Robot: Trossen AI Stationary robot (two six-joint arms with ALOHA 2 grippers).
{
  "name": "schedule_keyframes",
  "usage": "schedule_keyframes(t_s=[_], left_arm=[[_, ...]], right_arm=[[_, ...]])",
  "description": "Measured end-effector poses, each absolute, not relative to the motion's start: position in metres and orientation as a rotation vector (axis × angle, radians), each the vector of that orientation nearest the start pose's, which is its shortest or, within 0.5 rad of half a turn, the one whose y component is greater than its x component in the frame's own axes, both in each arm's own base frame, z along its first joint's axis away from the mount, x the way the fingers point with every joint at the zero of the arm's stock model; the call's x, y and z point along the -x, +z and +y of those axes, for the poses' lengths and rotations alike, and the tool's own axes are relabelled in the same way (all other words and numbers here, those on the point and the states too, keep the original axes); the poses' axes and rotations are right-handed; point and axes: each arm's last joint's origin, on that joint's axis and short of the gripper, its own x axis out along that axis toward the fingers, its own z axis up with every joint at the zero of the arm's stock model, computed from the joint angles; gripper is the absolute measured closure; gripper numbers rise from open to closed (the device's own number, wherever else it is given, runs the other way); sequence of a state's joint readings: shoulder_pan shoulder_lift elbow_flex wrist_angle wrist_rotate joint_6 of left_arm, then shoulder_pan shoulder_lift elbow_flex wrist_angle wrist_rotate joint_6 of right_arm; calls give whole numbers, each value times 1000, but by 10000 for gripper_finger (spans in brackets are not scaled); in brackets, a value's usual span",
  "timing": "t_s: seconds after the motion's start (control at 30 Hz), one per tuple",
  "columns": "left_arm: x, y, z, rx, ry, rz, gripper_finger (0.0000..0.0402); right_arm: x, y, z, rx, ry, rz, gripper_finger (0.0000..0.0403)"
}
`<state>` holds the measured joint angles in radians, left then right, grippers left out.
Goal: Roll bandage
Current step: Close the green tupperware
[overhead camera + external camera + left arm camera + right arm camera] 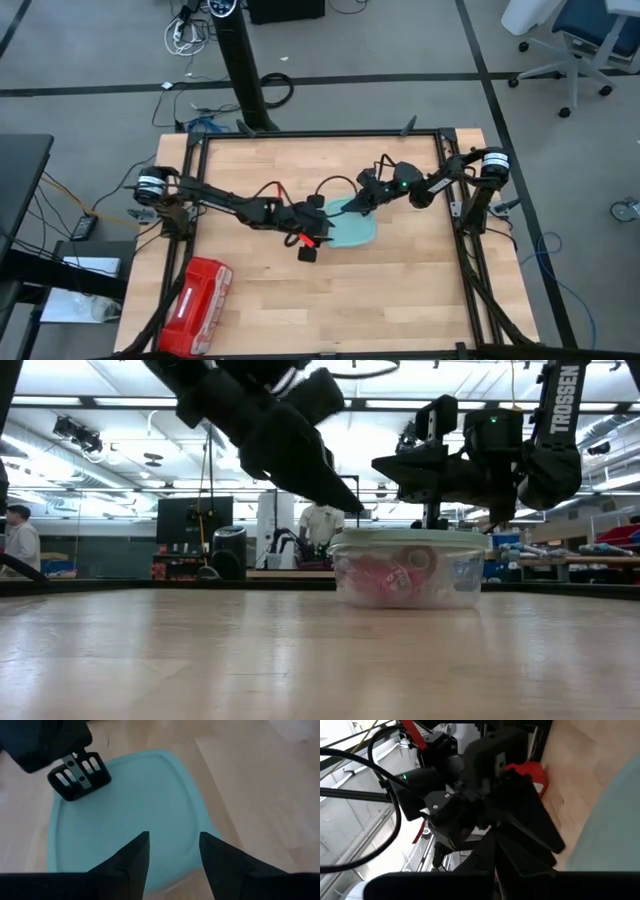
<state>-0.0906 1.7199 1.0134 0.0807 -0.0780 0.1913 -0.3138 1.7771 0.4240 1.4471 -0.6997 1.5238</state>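
Inside the lidded tub (405, 578), the bandage (385, 577) lies pink, crumpled; left pincer (172, 852) open, right pincer (352, 204) closed.

You're looking at a pale, smooth wooden plank tabletop (400, 290) with a light sheen. The clear plastic tub (405, 582) wears a smooth, matt pale-teal plastic lid (130, 810). The red plastic case (197, 304) looks glossy. Both dark arms look matt.

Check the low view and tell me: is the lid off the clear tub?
No. The pale green lid sits flat on top of the clear tub, with pink and tan rolls visible inside through its wall.
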Motion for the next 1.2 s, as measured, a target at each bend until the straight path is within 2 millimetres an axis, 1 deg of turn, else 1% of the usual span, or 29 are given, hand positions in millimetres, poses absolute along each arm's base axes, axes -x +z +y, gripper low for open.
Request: schedule_keyframes(t_s=[0.1,0.2,0.33,0.4,0.5,0.73,0.8,0.93,1.0,1.07,1.1,1.13,1.17,1.2], left_arm=[[-370,189,-34,-248,-68,661,225],[-382,189,-39,-291,-51,713,225],[-396,196,-40,-311,-26,777,225],[-399,193,-40,-315,-27,814,225],[-402,192,-41,-310,-22,822,225],[-401,190,-41,-284,-17,843,225],[-401,190,-41,-283,-17,842,225],[-401,190,-41,-284,-17,840,225],[-401,190,-41,-286,-15,840,225],[-401,190,-41,-286,-14,840,225],[-401,190,-41,-286,-14,840,225],[-401,190,-41,-285,-14,841,225],[-401,190,-41,-286,-14,841,225],[-402,191,-40,-288,-7,835,225]], right_arm=[[-268,144,-67,-1457,365,222,399],[-268,144,-68,-1454,365,221,401],[-268,145,-67,-1447,368,221,401],[-268,144,-67,-1446,370,222,399],[-269,145,-67,-1440,372,220,398],[-269,146,-65,-1436,392,219,400],[-268,152,-64,-1447,452,203,398],[-269,184,-56,-1407,578,143,395],[-267,193,-52,-1414,625,170,397],[-265,200,-49,-1386,651,164,400],[-266,194,-50,-1370,608,192,401],[-267,177,-52,-1406,494,292,401],[-266,154,-53,-1459,364,417,400],[-266,144,-56,-1465,330,467,398]])
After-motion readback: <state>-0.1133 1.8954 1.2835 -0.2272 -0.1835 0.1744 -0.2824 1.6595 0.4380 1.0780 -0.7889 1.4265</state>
